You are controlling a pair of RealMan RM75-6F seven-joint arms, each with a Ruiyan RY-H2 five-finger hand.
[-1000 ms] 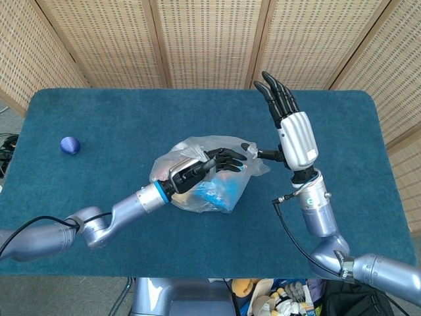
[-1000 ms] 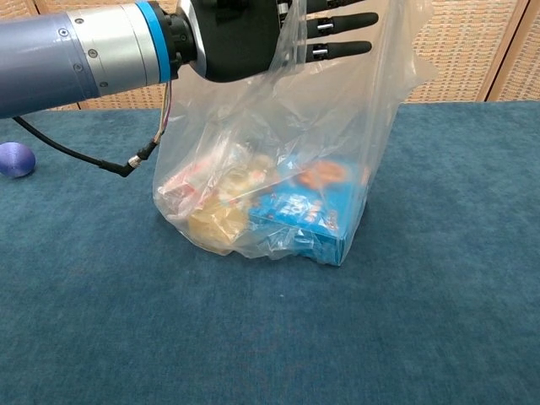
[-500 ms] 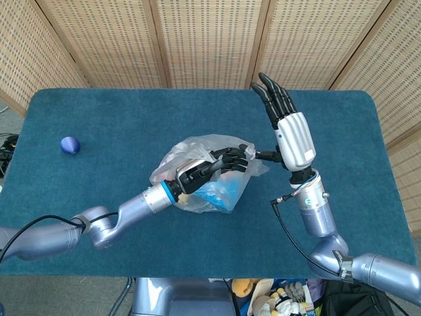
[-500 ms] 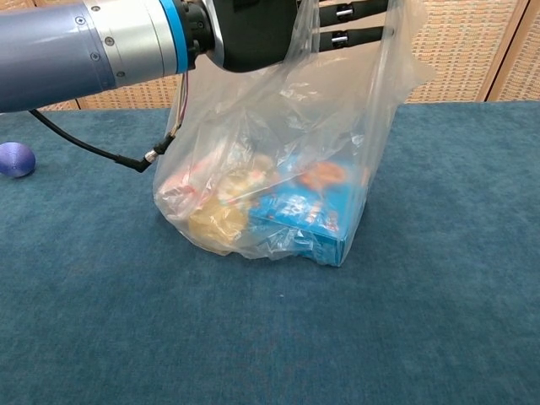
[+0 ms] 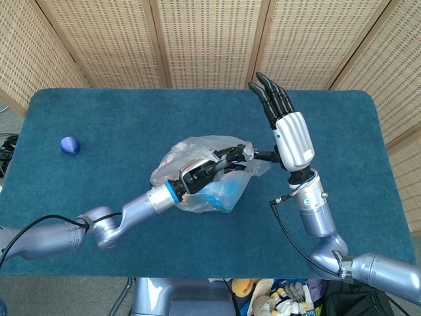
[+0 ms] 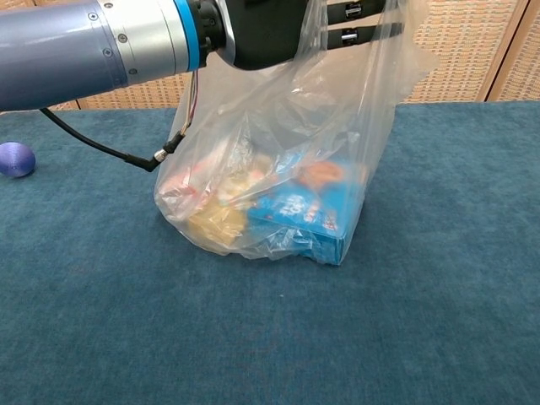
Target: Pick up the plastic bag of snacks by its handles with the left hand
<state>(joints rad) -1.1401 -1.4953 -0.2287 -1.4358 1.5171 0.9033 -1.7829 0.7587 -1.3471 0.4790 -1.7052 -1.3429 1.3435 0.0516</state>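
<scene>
The clear plastic bag (image 5: 197, 172) of snacks stands mid-table, its bottom on the blue cloth. In the chest view the bag (image 6: 278, 169) is stretched upward, with a blue box (image 6: 305, 218) and yellow and red packets inside. My left hand (image 5: 209, 168) reaches in from the left with its dark fingers (image 6: 364, 22) threaded through the handles, which hang taut on them. Only part of that left hand (image 6: 261, 29) shows at the top edge of the chest view. My right hand (image 5: 291, 135) stands upright just right of the bag, fingers straight, thumb pointing toward the handle.
A small blue ball (image 5: 70, 145) lies far left on the table (image 5: 105, 105); it also shows as the ball (image 6: 16, 159) at the chest view's left edge. A cable (image 6: 110, 152) dangles from my left forearm. Wicker screens stand behind the table.
My left hand has risen and pushed further right through the handles. My right hand has drifted slightly left, still upright.
</scene>
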